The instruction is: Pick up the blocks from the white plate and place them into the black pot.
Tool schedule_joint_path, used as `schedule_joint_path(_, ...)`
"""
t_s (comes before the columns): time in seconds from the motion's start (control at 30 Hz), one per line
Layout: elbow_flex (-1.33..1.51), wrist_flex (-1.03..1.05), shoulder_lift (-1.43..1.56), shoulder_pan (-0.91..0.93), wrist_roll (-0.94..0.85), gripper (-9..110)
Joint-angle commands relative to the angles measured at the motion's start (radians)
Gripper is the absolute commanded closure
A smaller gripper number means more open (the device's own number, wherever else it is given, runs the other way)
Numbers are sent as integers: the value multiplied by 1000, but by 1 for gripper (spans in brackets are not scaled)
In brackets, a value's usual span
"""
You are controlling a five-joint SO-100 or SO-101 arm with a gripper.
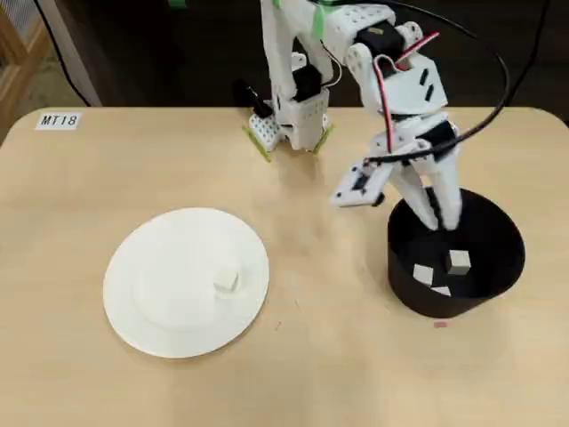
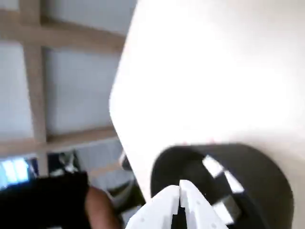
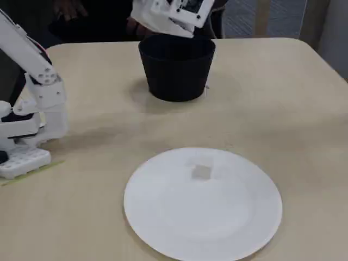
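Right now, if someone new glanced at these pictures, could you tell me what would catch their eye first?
Probably the large round white plate on the pale wooden table, with one small pale cube left on it, right of centre in the overhead view. Next, the white arm's gripper reaching down into the matte black round pot at the right of that view, where pale cubes already lie.

The hand [image 1: 440, 216] covers only part of the mouth of the black pot [image 1: 498, 267]; 3 blocks lie inside. The table [image 1: 338, 294] between pot and white plate [image 1: 142, 294] is bare. 1 block [image 1: 228, 280] sits alone on the plate, open all around.
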Motion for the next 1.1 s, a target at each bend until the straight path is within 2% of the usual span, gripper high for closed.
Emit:
schedule_joint_path(0.0, -17, 8, 52, 190, 32, 104)
schedule_joint_path(0.13, -34, 103, -29, 423, 141, 104)
schedule_joint_path(0.27, -216, 305, -264, 563, 176, 104)
schedule_joint_path(0.53, -778, 746, -746, 621, 189, 104)
schedule_joint_path(0.63, -897, 830, -851, 627, 206, 103)
schedule_joint_path(0.8, -894, 882, -865, 627, 202, 85)
schedule_joint_path(0.97, -868, 922, -879, 621, 202, 74)
schedule_joint_path(1.07, -838, 927, -887, 626, 207, 72)
